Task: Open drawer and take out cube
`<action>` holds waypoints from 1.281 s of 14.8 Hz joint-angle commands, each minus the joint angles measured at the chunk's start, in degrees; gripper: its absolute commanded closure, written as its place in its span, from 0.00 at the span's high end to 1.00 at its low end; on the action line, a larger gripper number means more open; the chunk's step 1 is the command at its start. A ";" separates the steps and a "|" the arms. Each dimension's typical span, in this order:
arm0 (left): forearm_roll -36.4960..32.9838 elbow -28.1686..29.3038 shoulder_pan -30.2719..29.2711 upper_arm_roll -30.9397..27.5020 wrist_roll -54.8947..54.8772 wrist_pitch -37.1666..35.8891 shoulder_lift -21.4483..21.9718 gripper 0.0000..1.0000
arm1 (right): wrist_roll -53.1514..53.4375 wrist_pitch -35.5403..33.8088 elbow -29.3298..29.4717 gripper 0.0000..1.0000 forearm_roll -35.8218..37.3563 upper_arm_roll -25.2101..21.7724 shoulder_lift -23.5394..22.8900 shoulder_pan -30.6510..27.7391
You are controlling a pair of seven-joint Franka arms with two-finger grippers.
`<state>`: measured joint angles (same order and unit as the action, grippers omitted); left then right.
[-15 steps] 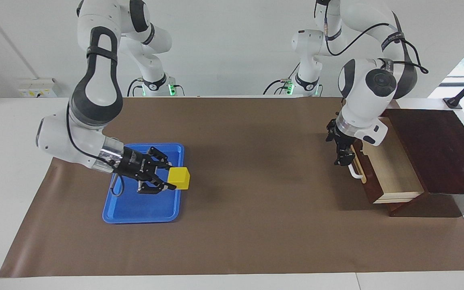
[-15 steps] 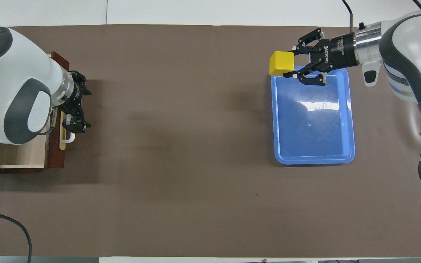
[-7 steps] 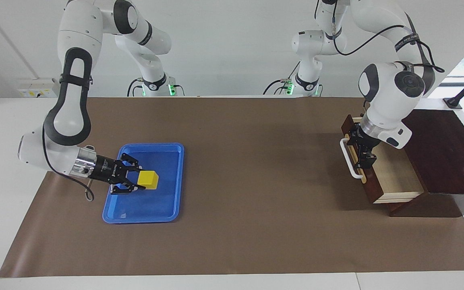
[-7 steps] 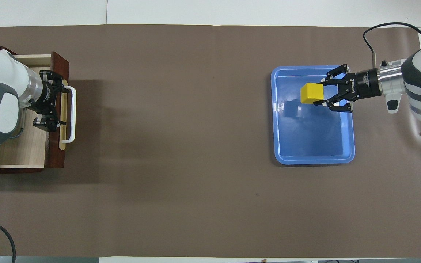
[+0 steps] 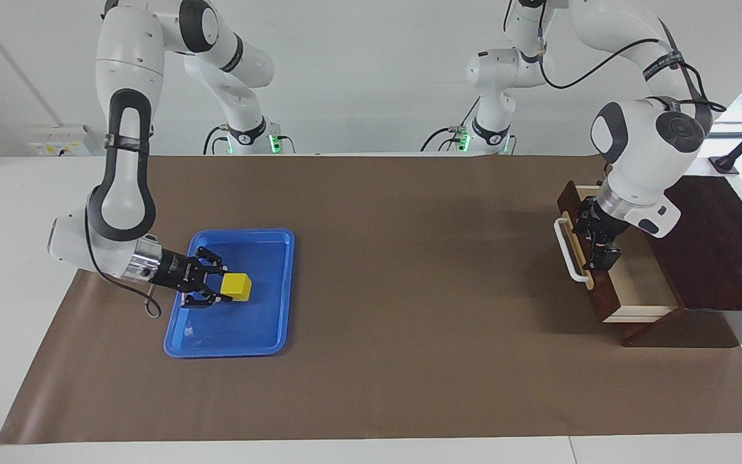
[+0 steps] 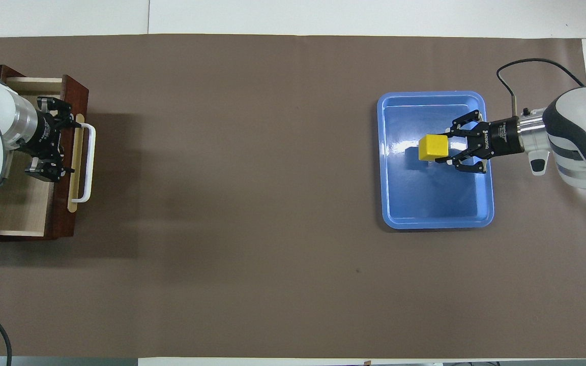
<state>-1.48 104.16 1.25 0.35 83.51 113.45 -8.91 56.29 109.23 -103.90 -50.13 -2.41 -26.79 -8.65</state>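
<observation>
The blue tray [image 5: 229, 328] serves as the landmark; it lies on the brown table mat [image 5: 409, 361] toward the right arm's end of the table.

1. Right gripper [image 5: 221, 287]: the right arm reaches in low over the tray from the tray's outer edge. Its fingertips are pinched onto the yellow cube [image 5: 236, 287], and the outer links splay to either side. White lettering runs along the black gripper body; it is too small to read in either view.

2. Yellow cube: held at the right gripper's fingertips, inside the tray's outline, near the middle of the tray. Whether its underside touches the tray floor cannot be told. A reflection of the cube shows on the glossy tray floor in the overhead view.

3. Drawer [image 5: 628, 283]: well apart from the tray, at the left arm's end of the table, in a dark wooden box [image 5: 712, 245]. It stands pulled out, with its pale wood interior exposed. The white bar handle [image 5: 570, 250] on the tan strip faces the tray.

4. Left gripper [image 5: 596, 241]: positioned over the open drawer, with its fingertips at the drawer front. Its fingers are spread apart and grasp nothing.
</observation>
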 commanded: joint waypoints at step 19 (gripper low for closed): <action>-0.54 1.92 -11.18 0.09 -11.79 5.12 1.09 1.00 | -5.40 -0.23 -3.07 0.86 2.85 -0.31 3.50 0.39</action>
<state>-1.44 104.59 -8.54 0.37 72.96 117.72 -8.90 51.29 111.84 -108.41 -48.03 -2.46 -24.30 -8.03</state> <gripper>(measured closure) 0.000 0.194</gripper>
